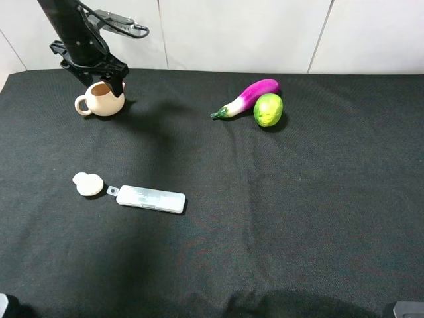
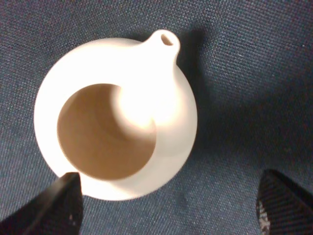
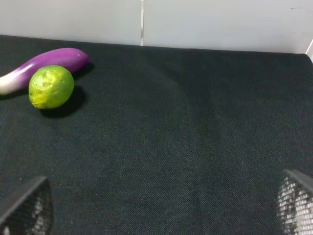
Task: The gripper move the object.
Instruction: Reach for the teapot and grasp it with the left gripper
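The cream round teapot [image 1: 101, 101] stands upright on the black cloth at the far left, loop handle to the left. The left wrist view shows it from above [image 2: 161, 98], with its brown inside and short spout. My left gripper [image 1: 105, 85] hangs right over it, jaws wide open. One fingertip [image 2: 54, 205] sits at the pot's rim; the other [image 2: 283, 205] is well clear of the pot over bare cloth. My right gripper [image 3: 161, 210] is open and empty, high over bare cloth on the right side.
A small cream knobbed lid [image 1: 88, 183] and a white flat case [image 1: 151, 199] lie at the front left. A purple eggplant [image 1: 248, 97] and a green lime [image 1: 267, 109] lie at the back centre. A white wall runs behind the table.
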Robot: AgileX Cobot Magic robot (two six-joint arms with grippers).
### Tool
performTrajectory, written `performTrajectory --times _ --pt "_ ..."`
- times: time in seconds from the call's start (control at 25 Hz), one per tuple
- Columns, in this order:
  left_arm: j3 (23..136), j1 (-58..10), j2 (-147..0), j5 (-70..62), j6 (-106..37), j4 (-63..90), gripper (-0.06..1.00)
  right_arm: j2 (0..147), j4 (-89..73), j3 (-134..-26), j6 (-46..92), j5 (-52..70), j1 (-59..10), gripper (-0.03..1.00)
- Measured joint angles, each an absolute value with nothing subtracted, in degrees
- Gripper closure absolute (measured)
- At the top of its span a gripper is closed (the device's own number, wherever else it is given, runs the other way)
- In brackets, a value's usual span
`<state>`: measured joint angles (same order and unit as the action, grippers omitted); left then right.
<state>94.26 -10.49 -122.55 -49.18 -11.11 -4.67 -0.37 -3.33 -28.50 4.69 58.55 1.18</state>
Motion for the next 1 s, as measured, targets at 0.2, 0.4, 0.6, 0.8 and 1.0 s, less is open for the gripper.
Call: performTrajectory --times 0.2,0.4,0.6,0.8,1.0 --pt "95.29 -10.49 -125.41 -48.79 -11.11 -4.67 0.18 -0.37 -3.33 -28.50 4.69 58.55 1.18 0.27" --pt "98.17 -10.49 -127.65 -48.72 -11.11 -4.67 0.18 -0.37 -3.33 -28.50 4.69 58.55 1.18 0.27" --pt "101.00 -10.78 -129.84 -49.45 -11.11 -4.67 0.18 -0.37 -3.33 -28.50 4.69 58.55 1.18 0.27" --pt "101.47 -11.59 -131.63 -49.97 -11.11 -4.64 0.18 -0.37 -3.33 -28.50 4.69 58.55 1.18 0.27" --pt "101.80 -11.83 -132.76 -50.13 -11.11 -4.64 0.18 -0.37 -3.33 -28.50 4.69 58.55 1.18 0.27"
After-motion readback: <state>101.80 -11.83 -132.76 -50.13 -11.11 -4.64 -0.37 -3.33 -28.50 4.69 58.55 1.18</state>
